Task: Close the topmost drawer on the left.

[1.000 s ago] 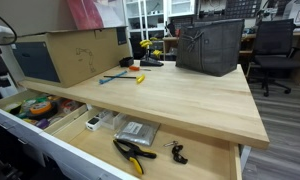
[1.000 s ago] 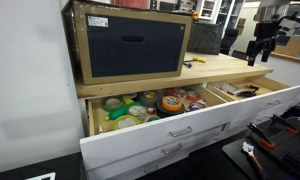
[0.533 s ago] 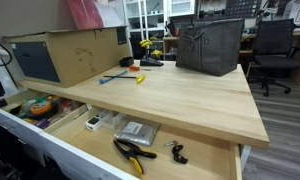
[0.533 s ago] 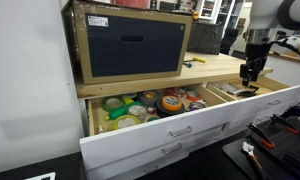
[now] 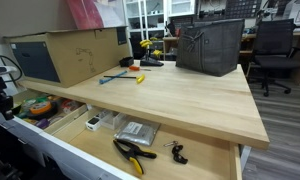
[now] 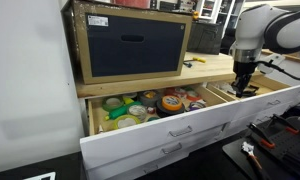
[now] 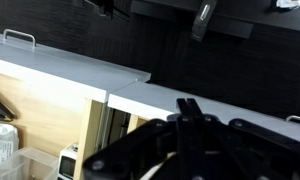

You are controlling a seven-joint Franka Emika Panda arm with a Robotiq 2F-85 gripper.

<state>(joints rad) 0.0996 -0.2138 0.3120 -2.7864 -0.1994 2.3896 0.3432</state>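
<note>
The workbench's topmost left drawer (image 6: 130,143) stands pulled out. It is full of tape rolls (image 6: 170,102) and has a white front (image 5: 17,121). The drawer beside it (image 6: 252,93) is pulled out too. My gripper (image 6: 239,90) hangs fingers down near the drawer fronts, and it shows at the far left edge of an exterior view (image 5: 1,104). In the wrist view the gripper (image 7: 190,104) is shut with nothing between its fingers, just over the top edge of a white drawer front (image 7: 220,105).
On the wooden benchtop (image 5: 180,95) stand a cardboard box (image 5: 70,55) with a dark side panel, a dark bag (image 5: 210,45) and some hand tools (image 5: 125,75). Yellow-handled pliers (image 5: 133,153) lie in the neighbouring drawer. An office chair (image 5: 275,50) stands behind.
The arm has come down from above the benchtop to the level of the open drawers. The jaws have gone from open to shut.
</note>
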